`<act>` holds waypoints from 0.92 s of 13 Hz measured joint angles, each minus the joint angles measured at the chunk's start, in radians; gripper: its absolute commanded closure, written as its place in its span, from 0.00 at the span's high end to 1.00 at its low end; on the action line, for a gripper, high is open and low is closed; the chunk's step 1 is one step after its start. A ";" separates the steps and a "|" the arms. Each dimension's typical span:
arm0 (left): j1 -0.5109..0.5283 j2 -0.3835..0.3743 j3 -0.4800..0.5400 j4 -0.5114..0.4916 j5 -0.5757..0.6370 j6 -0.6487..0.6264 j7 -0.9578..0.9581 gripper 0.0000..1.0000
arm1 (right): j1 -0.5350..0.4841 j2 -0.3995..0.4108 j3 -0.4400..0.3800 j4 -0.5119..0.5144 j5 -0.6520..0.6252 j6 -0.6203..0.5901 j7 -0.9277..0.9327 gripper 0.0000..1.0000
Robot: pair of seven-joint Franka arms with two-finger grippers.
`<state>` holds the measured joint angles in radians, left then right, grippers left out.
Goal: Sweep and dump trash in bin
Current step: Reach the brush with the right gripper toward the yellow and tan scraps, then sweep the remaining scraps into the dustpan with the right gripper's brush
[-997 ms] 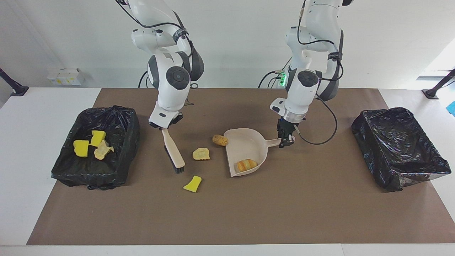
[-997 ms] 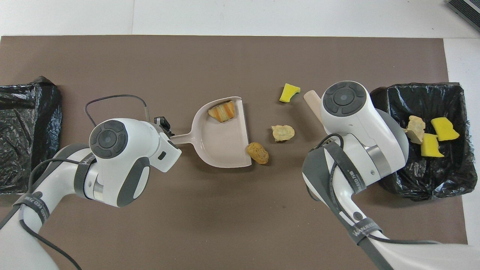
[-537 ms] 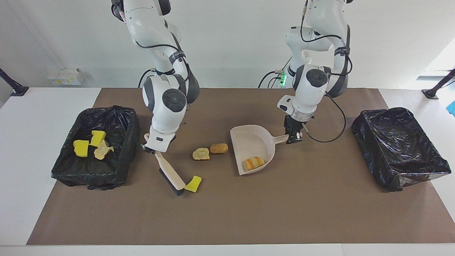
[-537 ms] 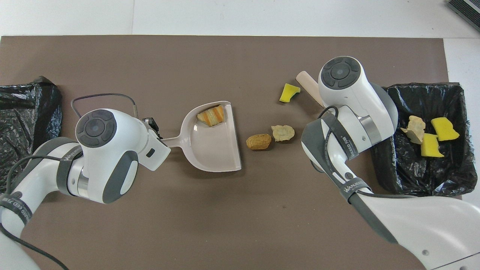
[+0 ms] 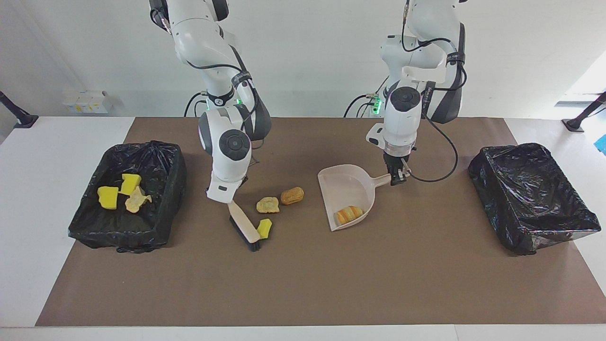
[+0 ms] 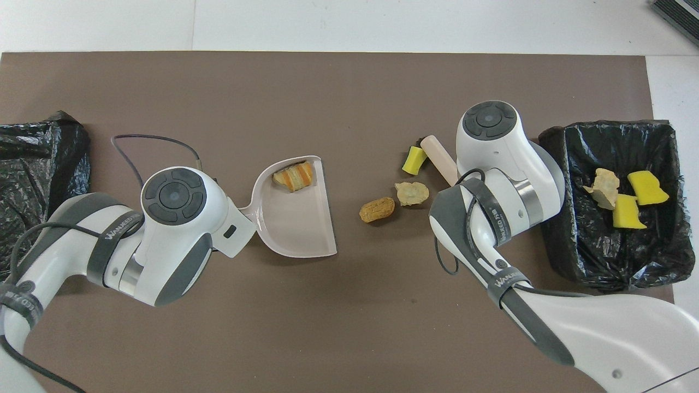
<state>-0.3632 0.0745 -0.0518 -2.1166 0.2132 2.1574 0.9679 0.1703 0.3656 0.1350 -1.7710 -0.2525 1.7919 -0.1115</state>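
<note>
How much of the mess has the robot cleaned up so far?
About half. Three scraps already lie in the black-lined bin at the right arm's end, and a striped orange lump sits in the beige dustpan held by the left gripper. The right gripper holds the brush against a yellow sponge piece. That, a pale lump and a brown lump remain.

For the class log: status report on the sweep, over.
Right gripper shut on brush, against yellow sponge. Left gripper shut on dustpan, one bread lump inside. Two lumps loose between. Nothing in the way.
</note>
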 measured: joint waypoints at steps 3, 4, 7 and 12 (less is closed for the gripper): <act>0.000 -0.009 -0.001 -0.017 0.002 0.005 -0.020 0.00 | 0.042 -0.051 0.002 -0.066 0.101 -0.059 0.156 0.00; -0.001 -0.013 -0.003 -0.028 0.002 0.013 -0.038 0.00 | 0.048 -0.062 0.002 -0.080 0.121 -0.067 0.189 0.00; -0.037 -0.008 -0.006 -0.055 0.003 0.076 -0.113 0.00 | 0.089 -0.075 0.003 -0.094 0.185 -0.094 0.267 0.00; -0.051 0.008 -0.006 -0.061 0.003 0.117 -0.138 0.00 | 0.123 -0.078 0.002 -0.102 0.407 -0.042 0.305 0.00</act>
<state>-0.4146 0.0824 -0.0577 -2.1773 0.2157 2.2744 0.8304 0.2937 0.2876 0.1374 -1.8735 0.1547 1.7502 0.1938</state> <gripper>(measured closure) 0.674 0.744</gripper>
